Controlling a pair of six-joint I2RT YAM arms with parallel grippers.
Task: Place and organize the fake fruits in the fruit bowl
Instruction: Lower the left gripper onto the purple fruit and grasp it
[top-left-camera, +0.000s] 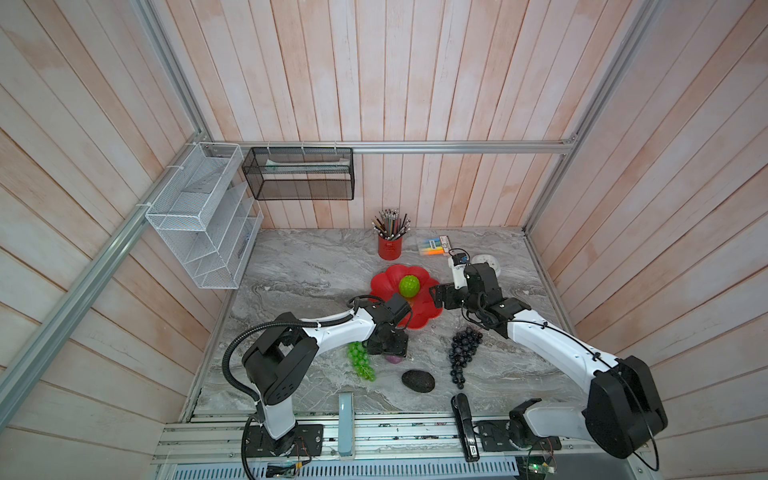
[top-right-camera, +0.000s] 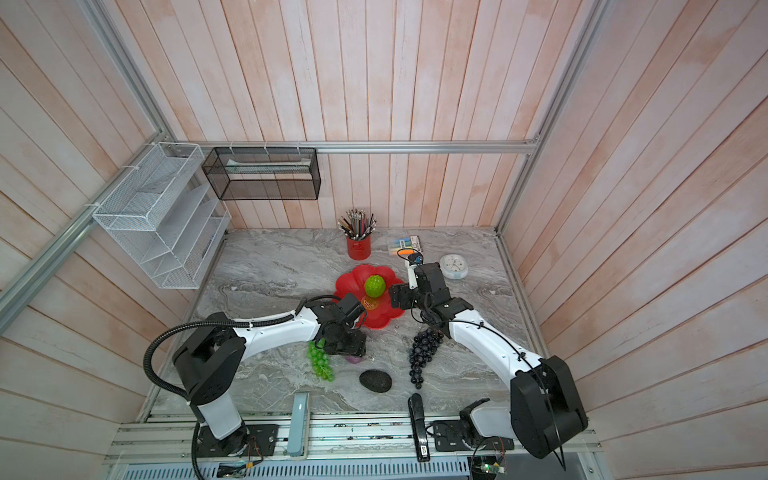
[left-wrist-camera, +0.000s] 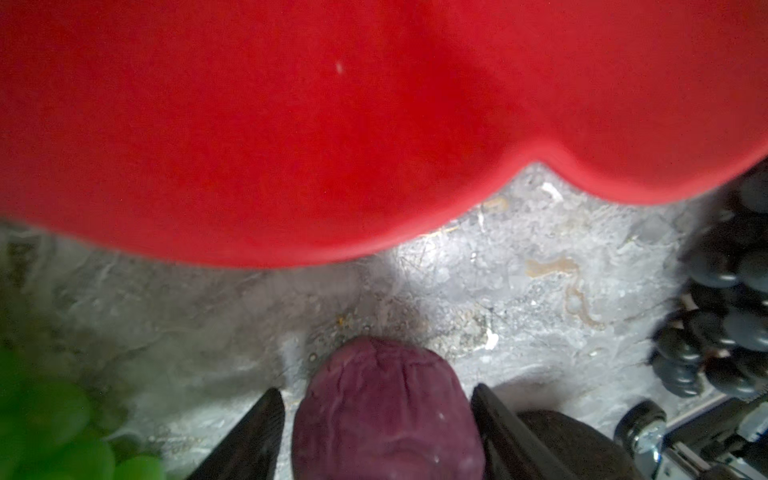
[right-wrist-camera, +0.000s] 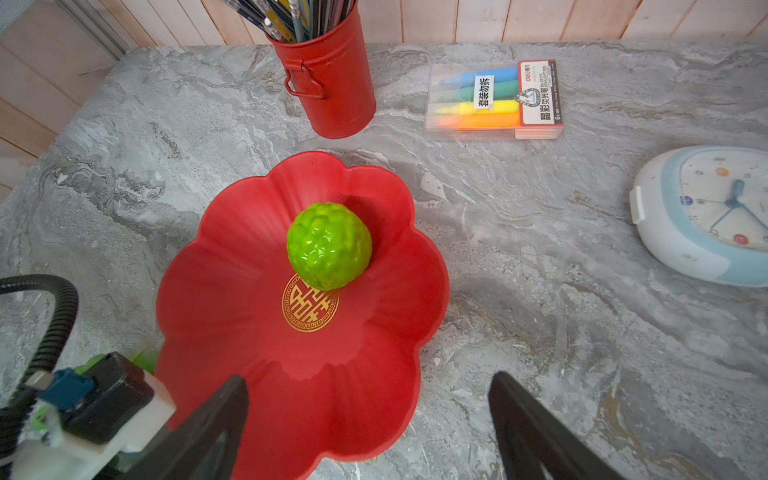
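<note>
purple ball (top-left-camera: 395, 360) mostly hidden under left pincer (top-left-camera: 390, 351), bowl (left-wrist-camera: 291, 145) blurred & cropped in left wrist view, clock (right-wrist-camera: 706, 216) part cut off

The left claw (left-wrist-camera: 378, 399) straddles the small purple ball (left-wrist-camera: 386, 415); green grapes (left-wrist-camera: 54, 424) crowd one finger's outer side; the dark oval (top-left-camera: 417, 380) lies near the other; ahead, bare marble (left-wrist-camera: 519, 270), then the red bowl (left-wrist-camera: 332, 145) blocks; black grapes (left-wrist-camera: 723, 291) flank farther out.

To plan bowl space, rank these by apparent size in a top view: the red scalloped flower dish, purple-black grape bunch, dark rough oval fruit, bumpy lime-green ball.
1. red scalloped flower dish, largest though partly hidden
2. purple-black grape bunch
3. dark rough oval fruit
4. bumpy lime-green ball
</note>
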